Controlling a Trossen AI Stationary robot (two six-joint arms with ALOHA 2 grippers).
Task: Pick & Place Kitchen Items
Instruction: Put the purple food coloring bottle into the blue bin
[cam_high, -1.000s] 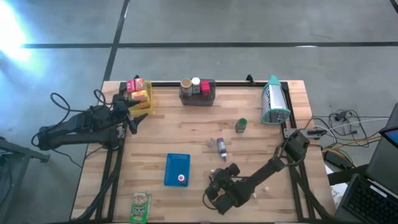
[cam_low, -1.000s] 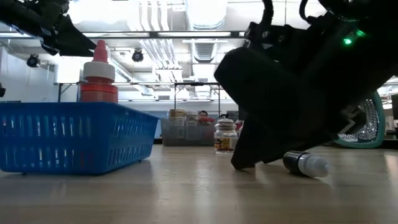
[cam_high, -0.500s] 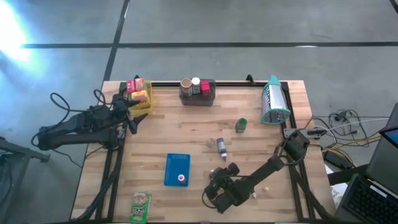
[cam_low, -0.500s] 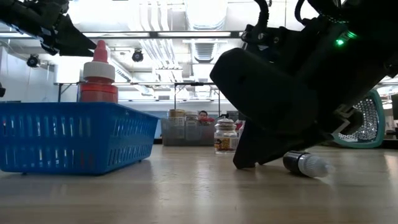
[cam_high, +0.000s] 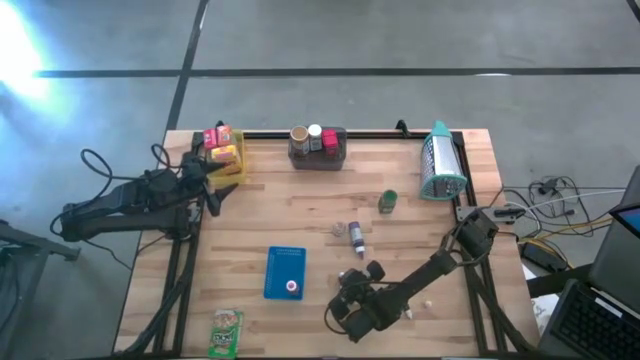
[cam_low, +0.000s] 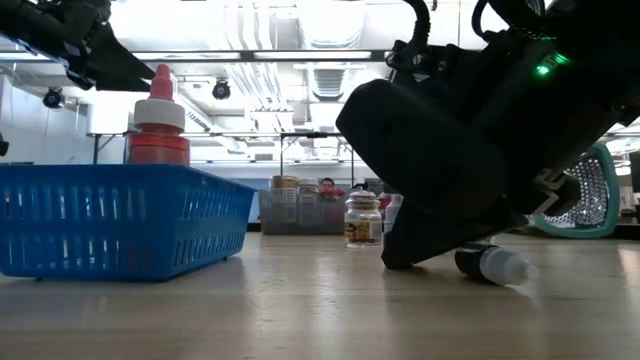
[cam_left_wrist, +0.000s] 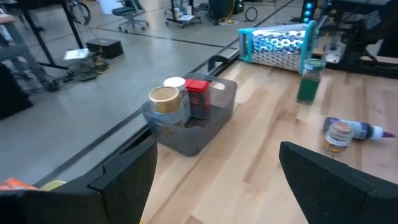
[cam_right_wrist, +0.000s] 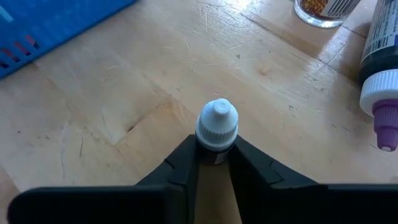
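Observation:
A tiny bottle with a white ribbed cap (cam_right_wrist: 217, 126) sits on the table between the fingers of my right gripper (cam_right_wrist: 215, 155), which is shut on it right of the blue basket (cam_high: 285, 272). In the high view the bottle's cap shows at that gripper's fingertips. A small jar (cam_right_wrist: 323, 7) and a dark bottle with a purple tip (cam_right_wrist: 380, 87) lie just beyond. A red bottle (cam_low: 158, 120) stands in the basket. My left gripper (cam_left_wrist: 214, 186) waits open by the yellow bin (cam_high: 226, 156). My right gripper pinches the tiny bottle's body just below the white cap (cam_right_wrist: 215, 151) between its two fingers, one on each side. The fingers (cam_right_wrist: 180, 163) slant down from the table's near right. The cap sticks out past the fingertips; the bottle's lower part is hidden between them.
A grey bin (cam_high: 318, 147) with jars stands at the far edge, a teal rack (cam_high: 441, 167) at the far right. A green jar (cam_high: 387, 202) stands mid-table, a green packet (cam_high: 227, 332) lies near left, and a small white piece (cam_high: 427, 301) lies near right.
In the low view my right gripper's lower finger has edged a little along the table toward the lying dark bottle; the arm itself has kept its place.

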